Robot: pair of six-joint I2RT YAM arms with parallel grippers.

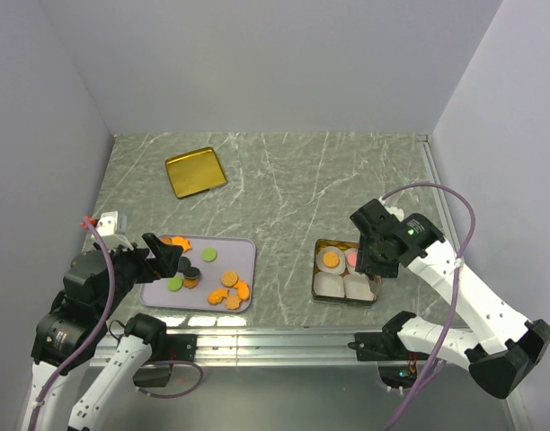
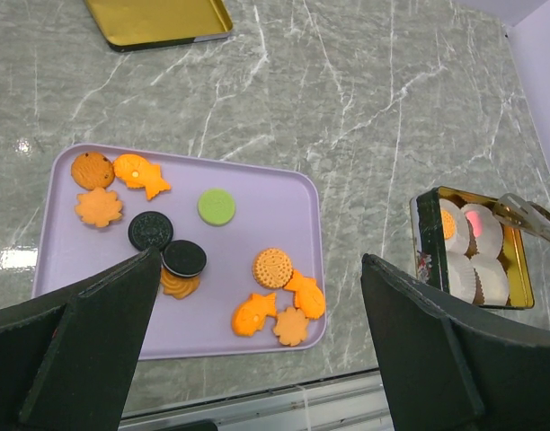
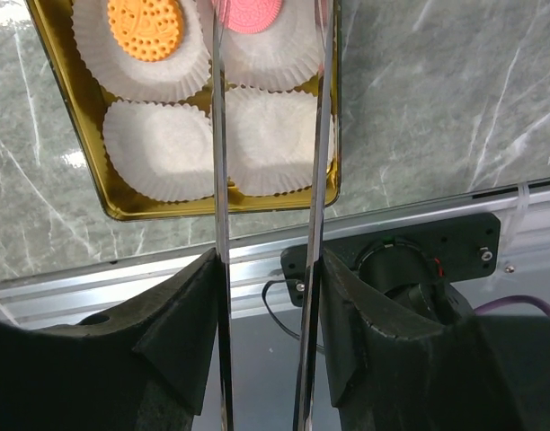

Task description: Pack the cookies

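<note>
Several cookies (image 2: 273, 267), orange, black and green, lie on a lilac tray (image 2: 257, 206). My left gripper (image 2: 260, 260) hangs open above the tray's near edge, holding nothing. My right gripper (image 3: 266, 260) holds metal tongs (image 3: 219, 180) over a gold tin (image 3: 167, 214) at the right. In the tin's far paper cups lie an orange cookie (image 3: 146, 27) and a pink cookie (image 3: 254, 13). The tong blades stand on either side of the pink one. The two near cups (image 3: 163, 148) hold nothing. From above, the tray (image 1: 243, 256) is left of the tin (image 1: 318, 269).
The tin's gold lid (image 1: 195, 171) lies at the back left of the marble table. A metal rail (image 1: 275, 337) runs along the near edge by the arm bases. Walls close in the left, back and right sides.
</note>
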